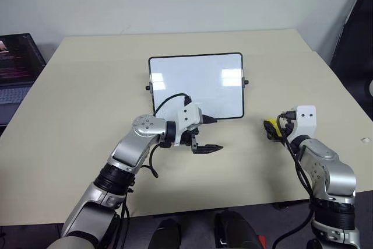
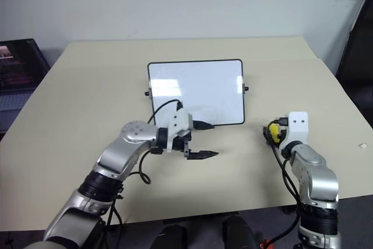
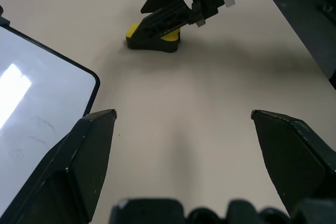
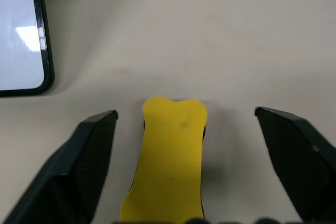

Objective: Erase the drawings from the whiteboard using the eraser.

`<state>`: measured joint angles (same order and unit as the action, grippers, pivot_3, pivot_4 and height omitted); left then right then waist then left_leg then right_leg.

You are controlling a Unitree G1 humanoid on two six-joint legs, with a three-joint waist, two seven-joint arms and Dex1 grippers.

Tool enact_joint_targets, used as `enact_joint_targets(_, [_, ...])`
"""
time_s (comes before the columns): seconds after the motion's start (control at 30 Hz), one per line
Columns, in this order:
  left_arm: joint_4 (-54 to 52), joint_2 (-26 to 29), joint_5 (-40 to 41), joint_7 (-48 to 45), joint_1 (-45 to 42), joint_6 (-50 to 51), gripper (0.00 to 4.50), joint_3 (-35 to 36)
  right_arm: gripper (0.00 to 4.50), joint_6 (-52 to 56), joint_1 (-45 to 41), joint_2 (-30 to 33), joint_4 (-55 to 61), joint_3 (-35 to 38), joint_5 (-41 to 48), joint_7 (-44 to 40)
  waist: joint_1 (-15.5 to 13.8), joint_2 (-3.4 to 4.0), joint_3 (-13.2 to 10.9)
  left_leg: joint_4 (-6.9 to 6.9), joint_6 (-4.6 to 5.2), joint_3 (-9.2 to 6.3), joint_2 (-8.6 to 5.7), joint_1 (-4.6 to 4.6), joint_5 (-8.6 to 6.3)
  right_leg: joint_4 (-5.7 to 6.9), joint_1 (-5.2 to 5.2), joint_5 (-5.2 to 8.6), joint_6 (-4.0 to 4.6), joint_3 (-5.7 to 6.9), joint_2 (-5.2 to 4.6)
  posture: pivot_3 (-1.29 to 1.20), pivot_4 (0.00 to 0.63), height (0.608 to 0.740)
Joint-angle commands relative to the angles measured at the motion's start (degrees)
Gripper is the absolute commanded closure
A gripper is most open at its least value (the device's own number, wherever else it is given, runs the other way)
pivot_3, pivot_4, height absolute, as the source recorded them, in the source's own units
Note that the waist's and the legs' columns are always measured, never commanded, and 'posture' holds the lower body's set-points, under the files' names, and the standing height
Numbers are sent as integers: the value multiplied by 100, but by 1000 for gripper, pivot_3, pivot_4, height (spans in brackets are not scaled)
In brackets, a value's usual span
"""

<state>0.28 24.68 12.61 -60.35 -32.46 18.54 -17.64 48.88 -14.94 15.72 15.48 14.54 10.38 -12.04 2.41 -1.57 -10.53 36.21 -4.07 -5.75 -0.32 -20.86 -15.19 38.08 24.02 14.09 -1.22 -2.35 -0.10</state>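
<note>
Eraser, a small yellow block with a dark underside, lies flat on the beige table at the right middle of the head view, to the right of the whiteboard and apart from it. The right gripper sits low over it with its two black fingers spread wide, one on each side of the block and neither touching it, so the eraser is not held. Judging by that straddle, it has either just been set down or is about to be grasped.

The whiteboard rests near the centre of the frame, its glossy face showing bright light reflections. No clear marker strokes can be made out on it; only faint smudges appear near its corner in the left wrist view, which suggests the drawings are mostly gone.

The left gripper hovers just below the board's lower edge, fingers wide and empty, not touching the board. A laptop sits at the far left edge.
</note>
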Motion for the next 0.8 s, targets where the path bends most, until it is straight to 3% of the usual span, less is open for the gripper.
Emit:
enact_joint_targets(0.03, [-271, -81, 180, 276, 35, 6, 0, 388, 45, -614, -3, 52, 537, 114, 63, 23, 1, 0, 0, 0, 0, 0, 0, 0, 0, 0, 0, 0, 1, 0, 0, 0, 150, 740])
enact_joint_targets(0.3, [-1045, -174, 353, 1723, 1202, 225, 0, 1561, 45, -1410, 937, -312, 1745, 11, 367, -58, 26, 3, 2, -1, 0, -6, 5, 1, 0, 0, 0, 1, -2, -2, -4, 0, 150, 740])
enact_joint_targets(0.43, [-1922, -351, 298, 2614, 2451, 177, 0, 2226, 45, -2519, 1795, -639, 1953, -66, 189, -19, 1, 4, 4, 0, -1, -7, 5, 0, 0, -2, -1, 2, -5, -6, -12, 0, 150, 740])
enact_joint_targets(0.47, [-2105, -467, 231, 2902, 2811, 97, 0, 2392, 45, -2310, 2161, -636, 2043, -84, 479, -245, -6, 10, 9, -2, -1, -8, 10, 1, -1, -3, -1, 2, -5, -10, -12, 0, 150, 740])
enact_joint_targets(0.6, [-2378, -983, -252, 3887, 3359, -37, 0, 2298, 45, -2896, 2734, -583, 1626, 237, 713, -571, -84, 11, 9, 2, -1, -18, 10, 4, -1, -8, -12, 4, -7, -10, -18, 0, 150, 740])
enact_joint_targets(0.73, [-2176, -1197, -608, 4507, 3526, -291, 0, 2443, 45, -3617, 3453, -603, 1444, 112, 602, -788, -98, 9, 11, 34, -1, -33, -1, 24, -2, -15, -75, 1, -15, 8, -15, 0, 150, 740])
enact_joint_targets(0.8, [-2032, -1243, -685, 4725, 3569, -370, 0, 2539, 45, -3714, 3567, -597, 1409, 94, 643, -772, -81, 10, 11, 36, -1, -30, 1, 37, -2, -14, -86, 22, 20, 3, -11, 0, 150, 740])
